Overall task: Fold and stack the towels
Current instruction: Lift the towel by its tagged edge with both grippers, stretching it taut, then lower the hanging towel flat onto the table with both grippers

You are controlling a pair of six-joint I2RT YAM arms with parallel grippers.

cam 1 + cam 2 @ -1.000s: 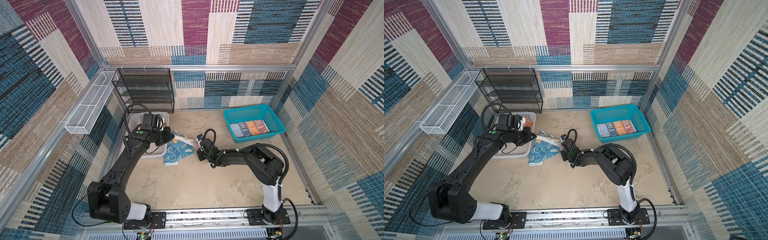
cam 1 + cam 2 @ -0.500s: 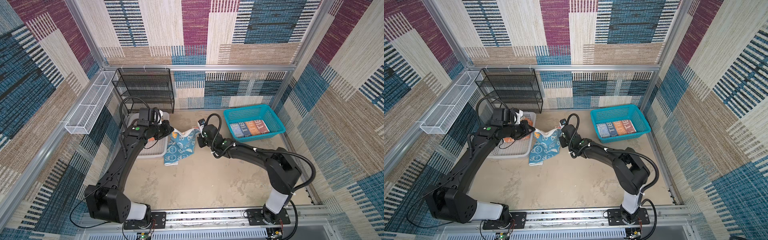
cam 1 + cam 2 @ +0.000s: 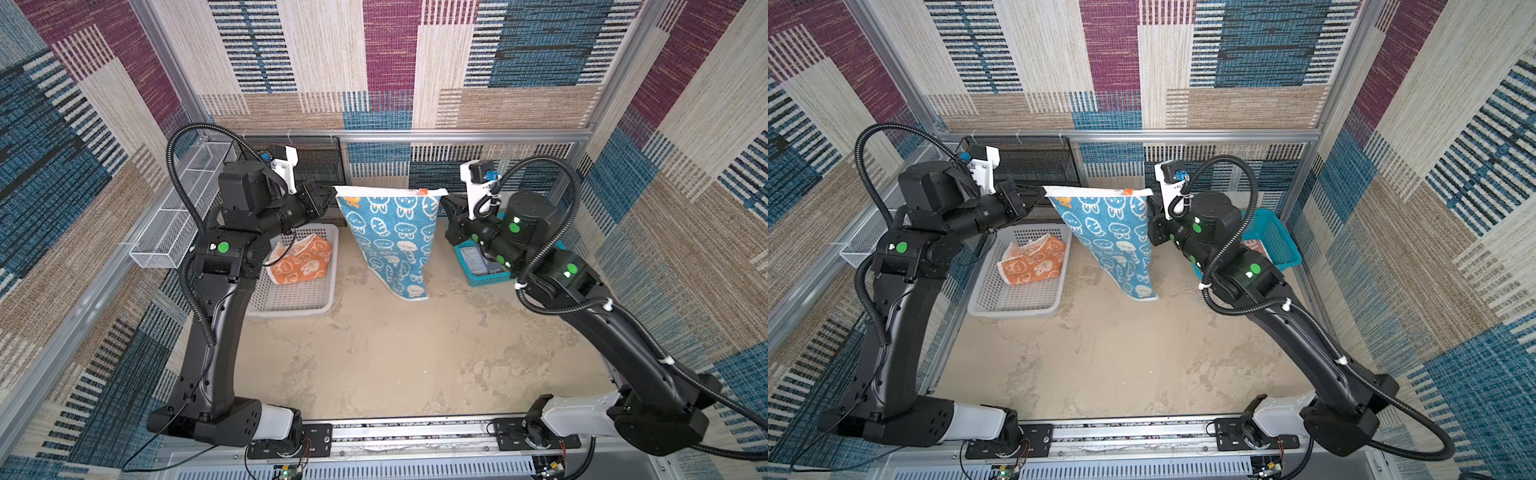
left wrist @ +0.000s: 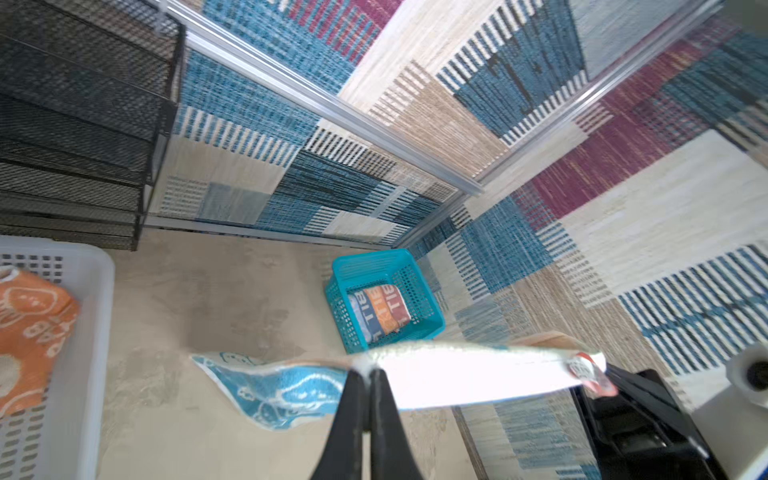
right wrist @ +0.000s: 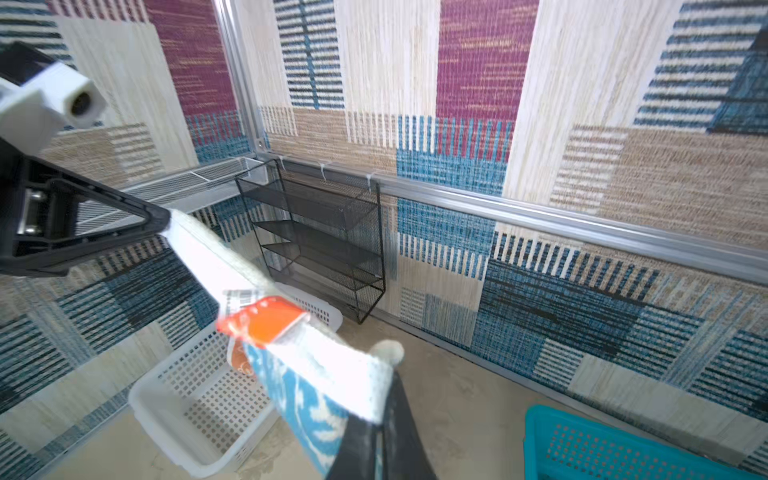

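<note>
The teal-white rabbit towel hangs spread in the air, its top edge stretched between both grippers and its bottom edge just above the table. My left gripper is shut on its top left corner. My right gripper is shut on the top right corner, near an orange tag. The orange towel with white faces lies crumpled in the white basket. The blue, orange and red lettered towel lies folded in the teal basket.
A black mesh shelf stands against the back wall behind the left gripper. A white wire tray hangs on the left wall. The teal basket sits at the back right, partly behind the right arm. Patterned walls enclose three sides.
Both grippers have risen from near the table and moved apart. The rabbit towel went up with them, from a bunched heap to hanging stretched flat.
</note>
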